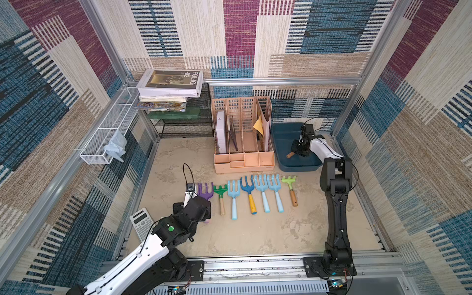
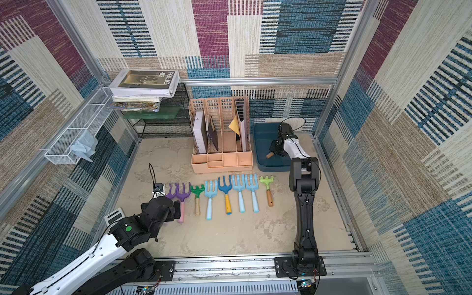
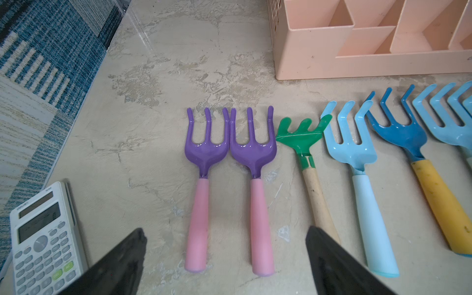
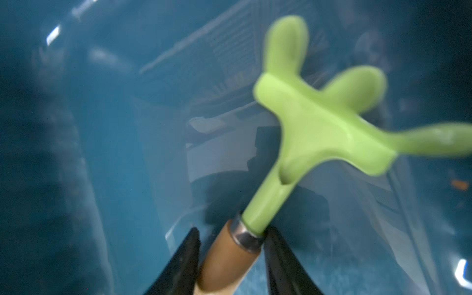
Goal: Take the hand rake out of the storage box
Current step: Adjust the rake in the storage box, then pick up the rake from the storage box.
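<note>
Both top views, right arm (image 1: 337,204): stretched to the far corner, wrist pitched down into storage box (image 1: 283,132).
Both top views, hand rake (image 2: 269,155): inside storage box, only handle end seen.
Both top views, left arm (image 1: 153,245): bent low over bench (image 1: 255,229).
Left wrist view, left tool (image 3: 224,231): spread, nothing held, above purple rakes (image 3: 207,148).
Right wrist view, right tool (image 4: 232,229): pinched on hand rake's wooden handle; picture blurred.

The hand rake (image 4: 319,122), green-headed and wooden-handled, is seen blurred over the storage box (image 4: 102,153) floor, its handle flanked closely by the black fingers (image 4: 184,263) of the right gripper (image 4: 231,229)
</note>
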Available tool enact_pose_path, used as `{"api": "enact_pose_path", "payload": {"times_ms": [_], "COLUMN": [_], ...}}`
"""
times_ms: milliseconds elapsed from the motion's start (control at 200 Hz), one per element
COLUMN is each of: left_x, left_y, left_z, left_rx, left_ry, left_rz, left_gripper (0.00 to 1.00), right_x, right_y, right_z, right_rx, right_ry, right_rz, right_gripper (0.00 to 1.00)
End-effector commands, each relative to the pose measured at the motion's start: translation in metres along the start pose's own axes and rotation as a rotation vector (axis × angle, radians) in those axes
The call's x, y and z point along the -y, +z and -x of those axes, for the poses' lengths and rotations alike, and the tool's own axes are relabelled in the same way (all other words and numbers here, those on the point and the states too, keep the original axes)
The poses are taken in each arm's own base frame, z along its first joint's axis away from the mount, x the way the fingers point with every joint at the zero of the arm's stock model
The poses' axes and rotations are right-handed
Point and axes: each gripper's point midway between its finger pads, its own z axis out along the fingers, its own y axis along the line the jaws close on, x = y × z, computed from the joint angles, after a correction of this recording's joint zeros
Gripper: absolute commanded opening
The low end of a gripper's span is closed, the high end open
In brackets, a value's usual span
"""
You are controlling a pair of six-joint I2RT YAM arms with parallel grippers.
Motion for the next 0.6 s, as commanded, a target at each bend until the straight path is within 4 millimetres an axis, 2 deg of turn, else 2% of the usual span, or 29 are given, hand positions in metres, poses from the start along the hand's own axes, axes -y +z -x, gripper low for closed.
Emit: {"api": "enact_pose_path", "payload": {"times_ms": [0, 115, 265, 310, 401, 541, 591], "left_x": [0.0, -0.001, -0.001, -0.001, -0.001, -0.001, -0.001], "left_y": [0.0, 0.0, 0.0, 0.0, 0.0, 0.001, 0.001], "left_z": [0.003, 0.003, 0.003, 0.003, 0.003, 0.003, 0.003], "left_rx": [0.012, 0.012, 0.012, 0.012, 0.014, 0.012, 0.012], "left_ry": [-0.013, -0.012, -0.014, -0.013, -0.015, -0.014, -0.014], "left_rz": [0.005, 0.006, 0.004, 0.005, 0.006, 0.008, 0.01], "left_gripper": [0.99, 0.99, 0.99, 0.99, 0.99, 0.99, 0.99], "right_x": [0.008, 0.008, 0.008, 0.009, 0.011, 0.005, 0.004], "right_y": [0.0, -0.001, 0.013, 0.016, 0.019, 0.02, 0.021], "right_z": [-0.032, -0.025, -0.021, -0.02, -0.019, -0.02, -0.019], "right_rx": [-0.115, -0.103, -0.119, -0.122, -0.121, -0.118, -0.113], "right_ry": [-0.049, -0.103, -0.174, -0.191, -0.221, -0.255, -0.271], "right_rz": [-0.012, -0.014, -0.028, -0.039, -0.079, -0.072, -0.074], "right_gripper": [0.42, 0.39, 0.3, 0.33, 0.45, 0.47, 0.42]}}
